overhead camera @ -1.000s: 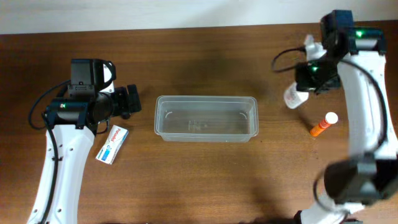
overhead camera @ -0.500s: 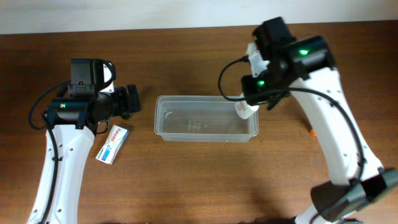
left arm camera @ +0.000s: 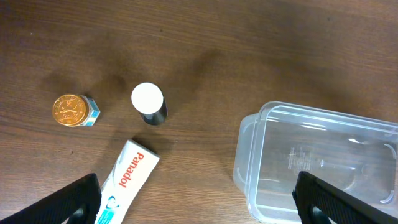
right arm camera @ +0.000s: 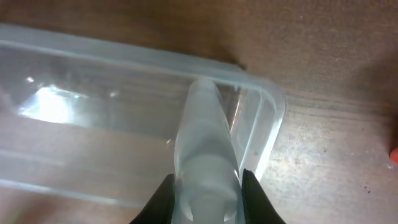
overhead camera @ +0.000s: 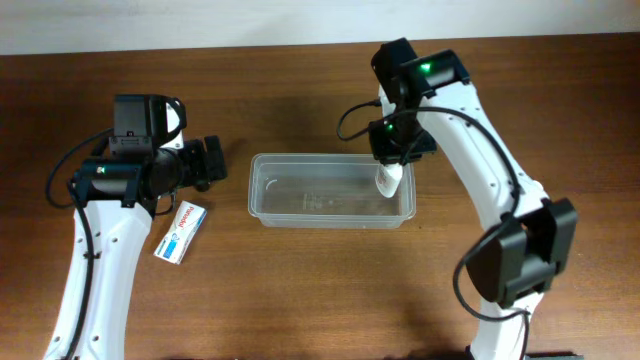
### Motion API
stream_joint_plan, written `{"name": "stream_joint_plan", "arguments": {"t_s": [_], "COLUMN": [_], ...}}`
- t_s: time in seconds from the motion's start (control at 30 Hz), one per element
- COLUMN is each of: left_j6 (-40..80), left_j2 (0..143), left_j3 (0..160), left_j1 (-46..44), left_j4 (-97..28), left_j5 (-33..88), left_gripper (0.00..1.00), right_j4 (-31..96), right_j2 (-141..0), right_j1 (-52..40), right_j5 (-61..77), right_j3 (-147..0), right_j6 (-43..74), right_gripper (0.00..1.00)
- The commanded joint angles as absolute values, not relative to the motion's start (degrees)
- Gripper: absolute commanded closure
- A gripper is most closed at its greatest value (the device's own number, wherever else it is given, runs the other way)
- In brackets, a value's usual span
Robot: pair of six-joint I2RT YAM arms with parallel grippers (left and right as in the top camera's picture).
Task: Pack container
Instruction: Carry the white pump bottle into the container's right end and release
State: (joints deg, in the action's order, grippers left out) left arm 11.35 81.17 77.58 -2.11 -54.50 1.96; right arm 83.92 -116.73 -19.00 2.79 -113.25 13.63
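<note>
The container (overhead camera: pixel 320 157) is sitting in the middle of the table (overhead camera: pixel 300 80), its long side running left to right, and nothing is lying on its floor yet. The right gripper (overhead camera: pixel 393 160) is hanging over the container's right end, its jaws clamped on a white bottle (right arm camera: pixel 204 134). The bottle is pointing downward, its lower tip dipping inside the rim close to the right wall, probably so that it can be let go low and settle flat rather than bounce. Whether the tip is touching the floor I cannot tell. The left gripper (overhead camera: pixel 213 163) is waiting just left of the container, jaws spread wide with nothing between them, out of the way of the drop. Below it are lying a blue and white box (left arm camera: pixel 127 180), a dark bottle with a white cap (left arm camera: pixel 148 102) and a small gold-lidded jar (left arm camera: pixel 73 110), all apart from one another and likely next in line for packing.
</note>
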Motion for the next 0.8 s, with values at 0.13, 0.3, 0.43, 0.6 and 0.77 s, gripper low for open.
{"name": "stream_joint_plan", "arguments": {"t_s": [0.13, 0.3, 0.43, 0.6, 0.77], "left_j6": [10.6, 10.6, 10.6, 10.6, 10.6], "left_j2": [81.2, 81.2, 81.2, 81.2, 81.2], "left_j3": [79.0, 79.0, 79.0, 79.0, 79.0], "left_j1": [-1.7, -1.7, -1.7, -1.7, -1.7], "left_j4": [-54.5, -54.5, -54.5, -54.5, -54.5], "left_j5": [1.7, 1.7, 1.7, 1.7, 1.7], "left_gripper": [0.01, 0.01, 0.01, 0.01, 0.01], "right_j4": [83.4, 81.6, 80.6, 78.6, 77.8], "right_j2": [-118.6, -118.6, -118.6, -118.6, -118.6], "right_j1": [-16.8, -16.1, -16.1, -16.1, -16.1], "right_j5": [-1.7, -1.8, -1.8, -1.8, -1.8], "right_j3": [-113.4, -111.6, -109.4, -107.7, -107.7], "right_j6": [15.4, 15.3, 15.3, 14.9, 14.9], "right_gripper": [0.83, 0.83, 0.82, 0.82, 0.62]}}
